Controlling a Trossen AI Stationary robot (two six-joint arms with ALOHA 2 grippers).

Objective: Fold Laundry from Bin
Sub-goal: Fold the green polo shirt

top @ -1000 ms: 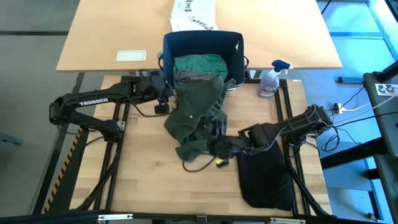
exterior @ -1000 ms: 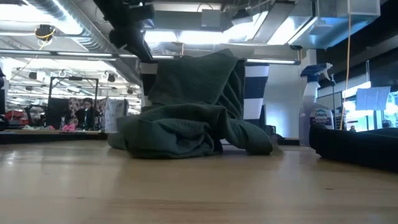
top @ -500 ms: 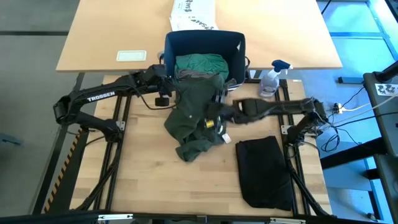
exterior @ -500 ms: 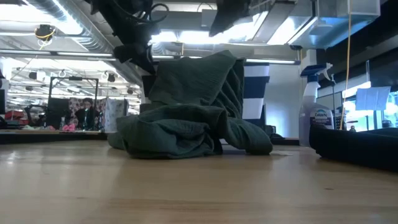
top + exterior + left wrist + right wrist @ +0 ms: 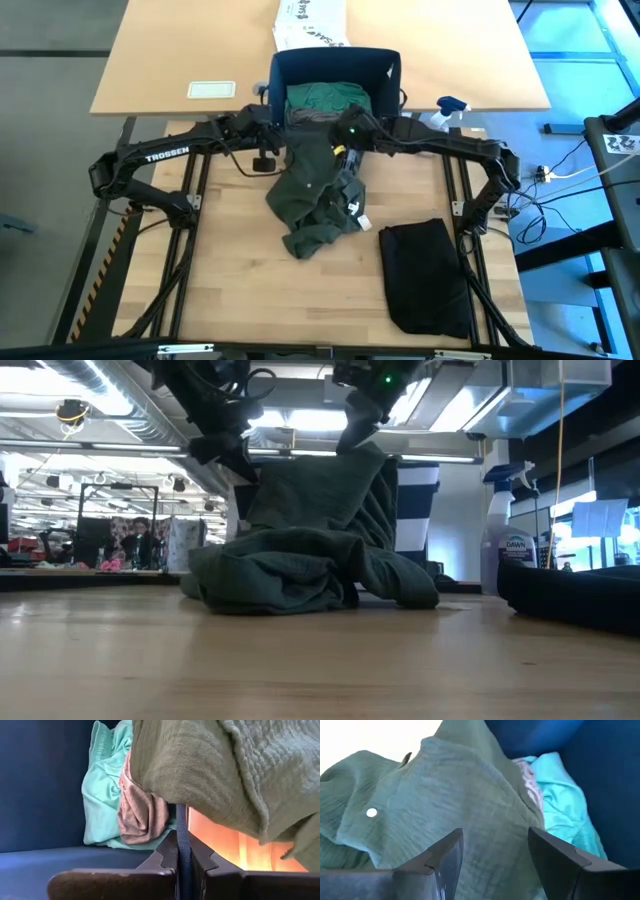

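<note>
One camera looks straight down over the whole table (image 5: 240, 290); another sits low at table height, facing across. Two wrist cameras peer close into the bin (image 5: 335, 62), which all views share.

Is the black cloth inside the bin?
No, the black cloth lies flat on the table, well apart from the bin.

Even overhead light falls on the tabletop (image 5: 230, 290) with soft shadows. The low view is backlit by bright ceiling lamps (image 5: 300, 418), its near foreground blurred. Both wrist views are soft.
</note>
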